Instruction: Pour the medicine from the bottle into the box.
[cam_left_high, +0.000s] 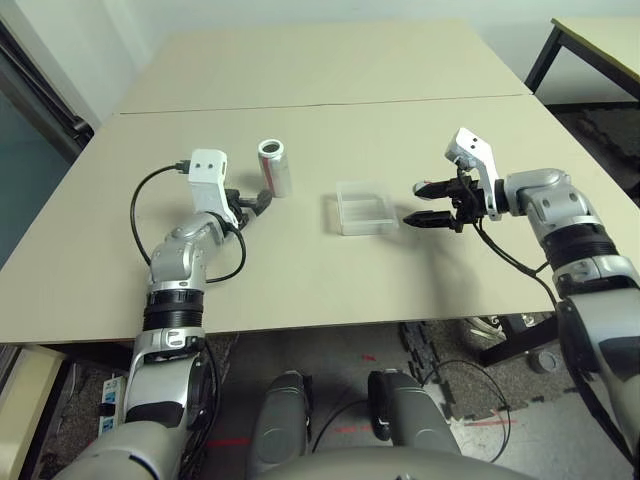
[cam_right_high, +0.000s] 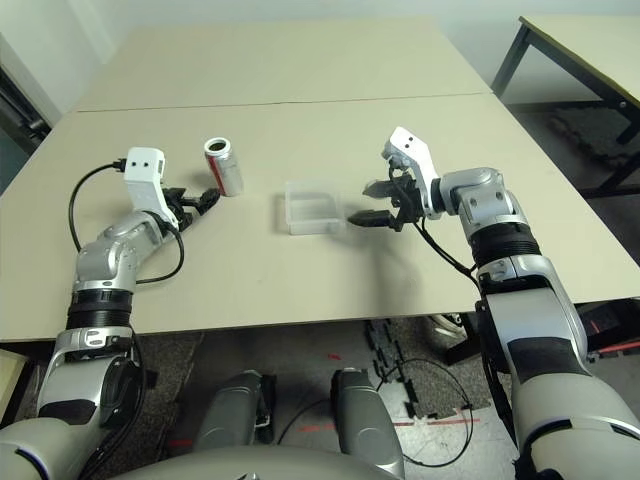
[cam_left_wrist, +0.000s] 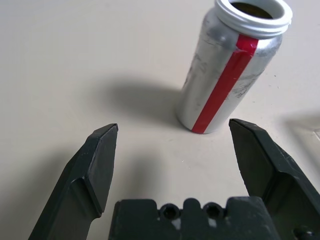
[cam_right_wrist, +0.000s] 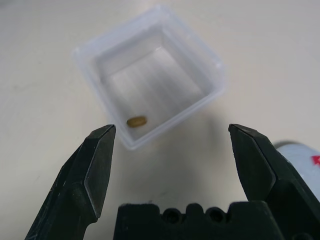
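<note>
The bottle is a small silver can with a red stripe, standing upright and uncapped on the table; it also appears in the left wrist view. My left gripper is open just in front and to the left of it, not touching. The clear box sits mid-table; in the right wrist view the box holds one small brown pill. My right gripper is open just right of the box, apart from it.
The beige table has bare room all round the two things. A second table adjoins at the back, and a dark-legged table stands at the far right. Cables lie on the floor below the front edge.
</note>
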